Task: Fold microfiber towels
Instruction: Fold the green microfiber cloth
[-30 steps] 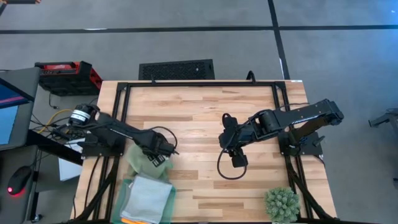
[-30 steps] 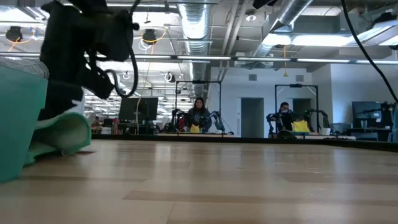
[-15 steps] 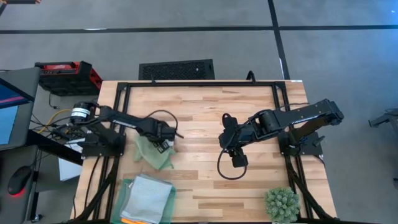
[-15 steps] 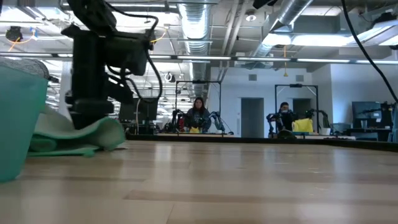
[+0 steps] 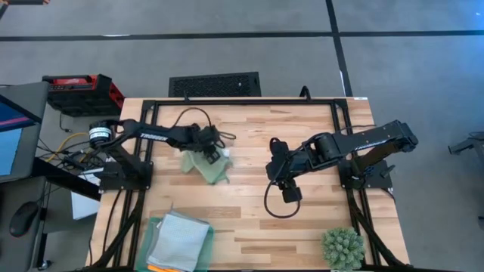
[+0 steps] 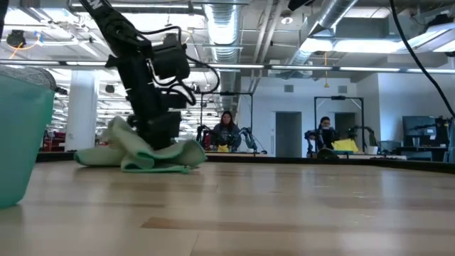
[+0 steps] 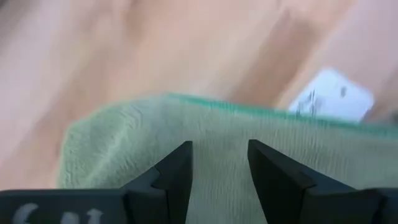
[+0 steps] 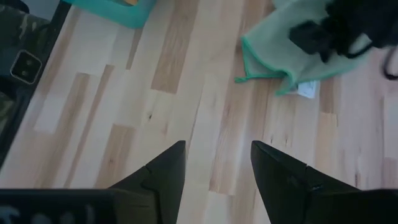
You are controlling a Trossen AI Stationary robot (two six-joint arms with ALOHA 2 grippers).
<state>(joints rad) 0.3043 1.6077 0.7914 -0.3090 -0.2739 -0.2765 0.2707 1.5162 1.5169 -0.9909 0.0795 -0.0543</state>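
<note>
Overhead, we note the left tool (image 5: 211, 148) down on the crumpled green towel (image 5: 206, 165), which lies on the worktop (image 5: 249, 227) left of centre, toward the far side. Fingers (image 7: 176, 171) stand a little apart with green cloth between them; we cannot tell whether they clamp it. Right tool (image 5: 286, 184) hovers right of centre, fingers (image 8: 166, 171) spread, nothing between. More towels (image 5: 180, 240), grey-blue on top, sit in the tray (image 5: 154, 227) at the near left edge. Plant (image 5: 342, 248) at near right.
</note>
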